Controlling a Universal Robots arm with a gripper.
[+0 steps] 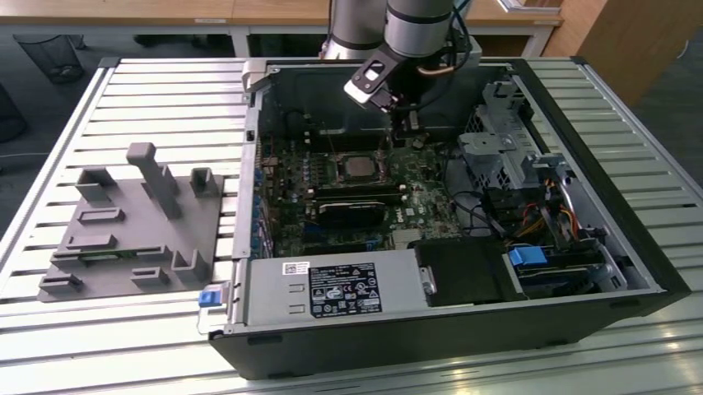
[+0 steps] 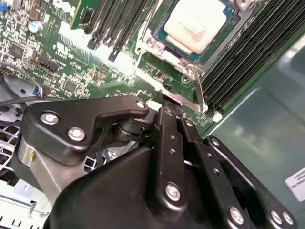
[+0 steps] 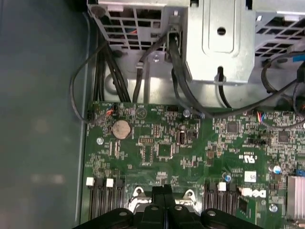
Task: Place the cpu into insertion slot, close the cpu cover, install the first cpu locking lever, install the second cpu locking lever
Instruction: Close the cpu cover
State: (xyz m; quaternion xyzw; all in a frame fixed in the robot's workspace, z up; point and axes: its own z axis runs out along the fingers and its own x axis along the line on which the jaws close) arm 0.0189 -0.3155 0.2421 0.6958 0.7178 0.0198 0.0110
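Gripper (image 2: pixel 169 110): in both wrist views the black fingers (image 3: pixel 158 196) are pressed together along a thin seam. The tips sit at the raised edge of the silvery cpu cover (image 2: pixel 183 99). Cannot tell whether they touch it, but they pinch nothing.

Just beyond the tips is the cpu (image 2: pixel 194 23), a small flat square with a pale silvery-grey top. It is seated in the insertion slot (image 1: pixel 342 167). The cpu cover (image 2: pixel 151 44), a thin silvery frame, stands open on the gripper's side of the chip, and the chip lies uncovered. The cover's raised edge runs along the chip's near side.

Surroundings: long black memory slots (image 2: pixel 243 57) flank the socket on both sides, close to it. The green motherboard (image 3: pixel 167 148) carries a round coin cell (image 3: pixel 121 128).

Obstructions: the gripper's linkage covers the near part of the board in the second wrist view. In the first wrist view it overlaps the socket's edge.

Farther off: black cables (image 3: pixel 105 71) hang in front of a perforated metal cage (image 3: pixel 219 43) past the board's edge.

Exterior view: the arm reaches down into the open black computer case (image 1: pixel 615 206), with the gripper (image 1: pixel 409 127) just beyond the cpu (image 1: pixel 360 165). The case lies on a slatted metal table (image 1: pixel 165 107). A grey moulded fixture (image 1: pixel 132 222) stands well apart, on the exterior view's left.
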